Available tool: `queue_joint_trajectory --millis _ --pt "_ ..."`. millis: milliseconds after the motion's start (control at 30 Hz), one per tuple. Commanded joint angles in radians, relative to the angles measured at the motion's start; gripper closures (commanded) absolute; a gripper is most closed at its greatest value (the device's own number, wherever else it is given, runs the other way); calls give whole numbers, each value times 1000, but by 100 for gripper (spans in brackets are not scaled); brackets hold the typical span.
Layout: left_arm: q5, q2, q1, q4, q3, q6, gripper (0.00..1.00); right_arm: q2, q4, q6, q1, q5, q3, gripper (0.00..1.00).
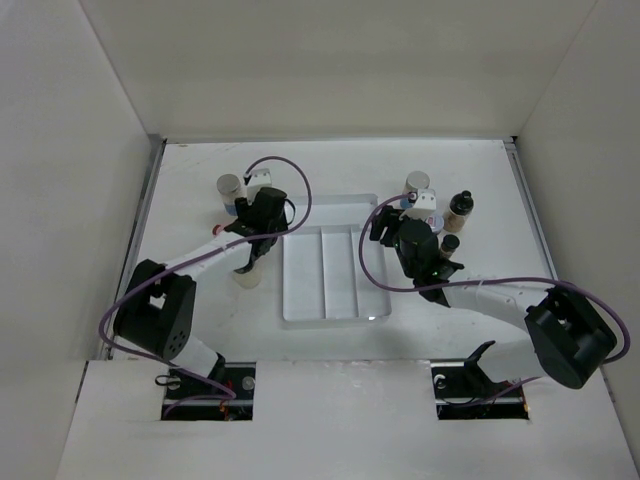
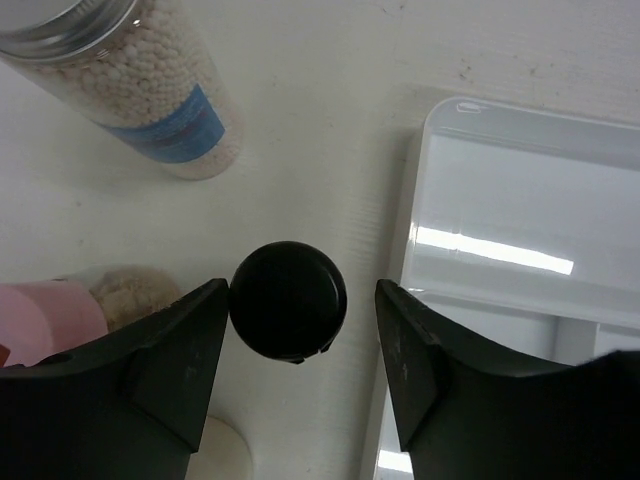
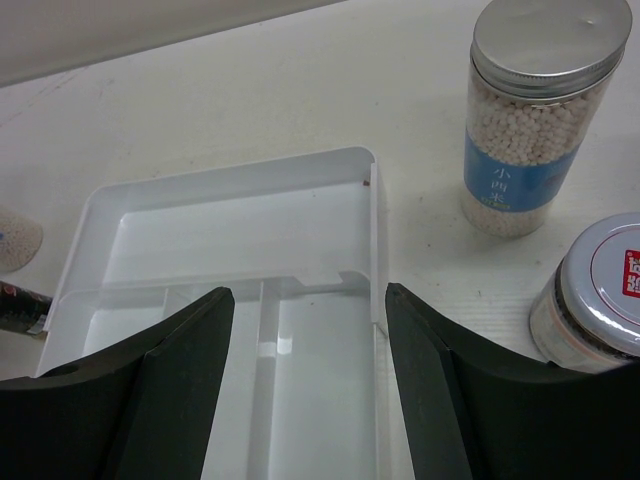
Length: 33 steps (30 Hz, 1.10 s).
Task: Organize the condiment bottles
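In the left wrist view a small black-capped bottle (image 2: 288, 300) stands between the fingers of my left gripper (image 2: 302, 290). The left finger touches the cap and a gap remains at the right finger. Beside it are a pink-capped bottle (image 2: 50, 312) and a pale cylinder with a blue label (image 2: 140, 90). My right gripper (image 3: 310, 290) hangs open over the right edge of the clear divided tray (image 3: 230, 220), with nothing between its fingers. To its right stand a grey-lidded pale cylinder (image 3: 530, 130) and a white-lidded jar (image 3: 600, 300).
The tray (image 1: 330, 300) lies mid-table between the two arms. A dark bottle (image 1: 460, 208) and a black-capped one (image 1: 450, 243) stand right of my right gripper (image 1: 395, 228). A pale round object (image 1: 247, 275) sits by my left gripper (image 1: 258, 225). White walls enclose the table.
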<state>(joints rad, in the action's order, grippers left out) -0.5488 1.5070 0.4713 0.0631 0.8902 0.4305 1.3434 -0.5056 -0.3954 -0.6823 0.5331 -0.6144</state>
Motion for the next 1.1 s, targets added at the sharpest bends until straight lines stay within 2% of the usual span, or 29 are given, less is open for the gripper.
queue_joint_trajectory --millis 0,133,267,533,633,867,1067 --pt "7 9 -3 -66 61 4 44 -3 -47 3 -10 -13 -28 31" --pt "-11 6 -1 -71 59 4 59 -1 -45 4 -10 -13 -28 31" --pt "-46 -57 13 -74 56 -12 67 -1 -47 4 -10 -16 -27 31" --pt "-105 -174 95 -103 101 -50 71 -10 -48 -2 -4 -16 -19 31" --pt "-77 -127 132 -146 136 -41 71 -9 -53 -5 2 -16 -16 31" --pt "-54 116 180 -178 260 -36 71 -9 -56 -8 13 -13 -7 31" --pt "-59 214 187 -215 286 -38 71 -26 -56 -8 36 -16 5 30"
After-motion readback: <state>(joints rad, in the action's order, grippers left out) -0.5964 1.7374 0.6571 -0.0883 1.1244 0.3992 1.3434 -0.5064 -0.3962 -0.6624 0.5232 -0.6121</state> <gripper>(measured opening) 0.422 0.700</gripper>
